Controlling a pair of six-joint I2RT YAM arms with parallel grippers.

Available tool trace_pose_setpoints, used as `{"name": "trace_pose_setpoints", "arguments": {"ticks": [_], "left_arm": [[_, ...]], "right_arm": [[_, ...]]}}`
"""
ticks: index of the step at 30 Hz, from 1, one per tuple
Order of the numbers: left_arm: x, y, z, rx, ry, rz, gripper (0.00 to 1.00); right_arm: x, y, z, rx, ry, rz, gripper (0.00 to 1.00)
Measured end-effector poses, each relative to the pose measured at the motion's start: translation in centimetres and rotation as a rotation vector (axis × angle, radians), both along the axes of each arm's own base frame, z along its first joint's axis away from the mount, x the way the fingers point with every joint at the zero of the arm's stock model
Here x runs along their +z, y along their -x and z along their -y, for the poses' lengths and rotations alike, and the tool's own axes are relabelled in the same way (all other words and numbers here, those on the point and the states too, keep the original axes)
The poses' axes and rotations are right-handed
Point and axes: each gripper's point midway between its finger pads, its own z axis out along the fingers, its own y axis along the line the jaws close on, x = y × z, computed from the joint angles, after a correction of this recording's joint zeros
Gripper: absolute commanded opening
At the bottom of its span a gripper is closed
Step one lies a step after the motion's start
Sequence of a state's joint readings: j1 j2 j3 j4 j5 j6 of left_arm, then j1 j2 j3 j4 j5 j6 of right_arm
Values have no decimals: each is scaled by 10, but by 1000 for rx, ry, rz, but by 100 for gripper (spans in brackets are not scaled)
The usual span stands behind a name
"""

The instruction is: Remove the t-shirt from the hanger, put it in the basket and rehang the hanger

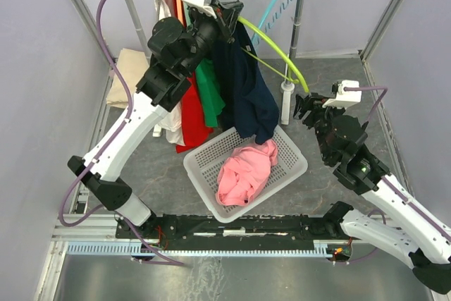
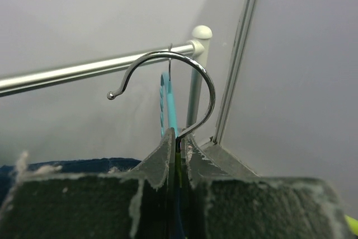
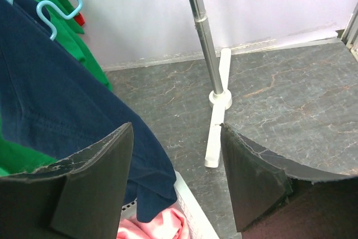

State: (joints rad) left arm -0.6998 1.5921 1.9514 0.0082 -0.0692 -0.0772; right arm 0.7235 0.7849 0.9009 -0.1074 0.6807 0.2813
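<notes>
A navy t-shirt [image 1: 243,82] hangs from a yellow-green hanger [image 1: 276,51] whose right arm sticks out bare toward the right. The shirt's lower end droops onto the basket. My left gripper [image 1: 223,17] is shut on the hanger's neck just under its metal hook [image 2: 187,62], which sits in front of the rail [image 2: 84,71]. In the left wrist view, the left gripper [image 2: 179,138] pinches the neck tightly. My right gripper [image 1: 306,107] stands open beside the hanger's bare tip. The right wrist view shows the right gripper [image 3: 176,127] with nothing between its fingers and the t-shirt [image 3: 56,99] to its left.
Red [image 1: 192,114], green [image 1: 209,89] and white garments hang on the rack. A blue hanger [image 1: 271,8] hangs on the rail. A white basket [image 1: 292,167] holds a pink garment [image 1: 243,174]. The rack's pole [image 3: 201,32] and foot [image 3: 215,132] stand ahead of the right gripper.
</notes>
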Motion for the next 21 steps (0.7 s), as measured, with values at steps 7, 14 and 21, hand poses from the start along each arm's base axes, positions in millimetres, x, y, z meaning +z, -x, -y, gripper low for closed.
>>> {"name": "trace_pose_setpoints", "arguments": {"ticks": [7,14,21], "left_arm": [[-12,10,-3,-24,-18,-8,3],[-4,13,-12,7,6,2,3],[-9,11,-5,-16,-9,-1,3]], "right_arm": [[9,3,7,-20,5,23,71],[20,9,15,-31,-24,54,71],[34,16,24,-48,-65,101,70]]}}
